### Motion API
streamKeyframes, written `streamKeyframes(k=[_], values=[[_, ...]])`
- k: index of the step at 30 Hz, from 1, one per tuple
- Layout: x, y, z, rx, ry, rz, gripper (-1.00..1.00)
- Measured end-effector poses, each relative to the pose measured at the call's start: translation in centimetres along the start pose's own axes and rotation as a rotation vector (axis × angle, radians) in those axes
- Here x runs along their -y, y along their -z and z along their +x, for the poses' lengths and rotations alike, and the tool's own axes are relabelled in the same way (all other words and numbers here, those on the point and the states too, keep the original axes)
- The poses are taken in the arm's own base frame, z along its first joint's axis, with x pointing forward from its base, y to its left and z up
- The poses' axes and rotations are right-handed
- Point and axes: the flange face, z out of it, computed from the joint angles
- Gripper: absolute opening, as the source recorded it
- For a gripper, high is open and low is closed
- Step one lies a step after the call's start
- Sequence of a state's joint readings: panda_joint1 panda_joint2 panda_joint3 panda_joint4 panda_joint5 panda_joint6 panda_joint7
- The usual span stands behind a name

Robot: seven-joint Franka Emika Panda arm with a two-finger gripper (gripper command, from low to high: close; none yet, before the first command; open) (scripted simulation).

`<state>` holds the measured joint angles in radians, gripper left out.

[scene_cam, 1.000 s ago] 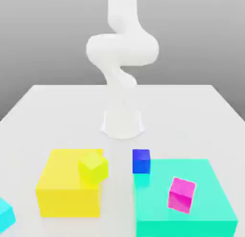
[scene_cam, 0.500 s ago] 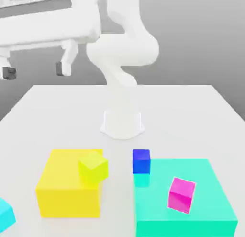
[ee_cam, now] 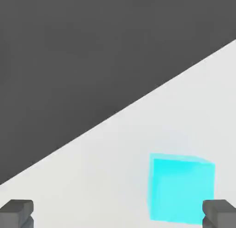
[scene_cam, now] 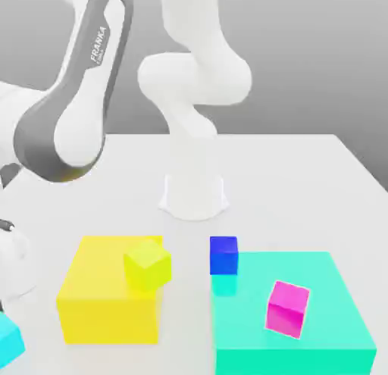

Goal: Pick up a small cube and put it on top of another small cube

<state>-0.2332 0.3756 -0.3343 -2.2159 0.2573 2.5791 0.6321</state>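
Observation:
The small cyan cube [scene_cam: 7,340] rests on the white table at the near corner on the exterior view's left, cut off by the frame edge. My arm [scene_cam: 72,116] reaches down over that corner. In the hand view the cyan cube [ee_cam: 182,188] lies below my gripper [ee_cam: 118,215], off-centre and close to one dark fingertip [ee_cam: 220,214]. The fingers stand wide apart, open, and hold nothing. Other small cubes are a dark blue cube [scene_cam: 223,254], a yellow cube [scene_cam: 148,264] and a magenta cube [scene_cam: 288,308].
A big yellow block [scene_cam: 106,309] carries the yellow cube. A flat teal block [scene_cam: 333,320] carries the magenta cube, and the dark blue cube stands at its far corner. The arm's base [scene_cam: 195,195] stands mid-table. The table edge [ee_cam: 115,116] runs close to the cyan cube.
The arm has swung down on the exterior view's left, its hand dropping from high above to low over the near left corner. No cube has moved.

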Motion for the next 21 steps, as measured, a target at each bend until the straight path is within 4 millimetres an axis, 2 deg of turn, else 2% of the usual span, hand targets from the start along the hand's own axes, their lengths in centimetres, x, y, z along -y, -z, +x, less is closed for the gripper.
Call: streamKeyframes(k=[4,5,10,11,13,16,18,21], values=[[-1.0,-6.1,0.7,0.001,-0.016,-0.025,0.0],[-1.1,-7.4,0.7,0.001,-0.017,-0.026,-1.0],[-1.1,-7.4,0.7,0.002,-0.017,-0.025,-1.0],[-1.1,-8.0,0.7,0.002,-0.018,-0.025,-1.0],[-1.0,-6.5,0.8,0.001,-0.017,-0.026,-1.0],[-0.7,-2.6,0.6,0.004,-0.01,-0.026,-1.0],[0.6,-0.8,-1.4,0.025,0.047,-0.021,-1.0],[2.3,1.5,-6.2,0.061,0.153,-0.006,-1.0]])
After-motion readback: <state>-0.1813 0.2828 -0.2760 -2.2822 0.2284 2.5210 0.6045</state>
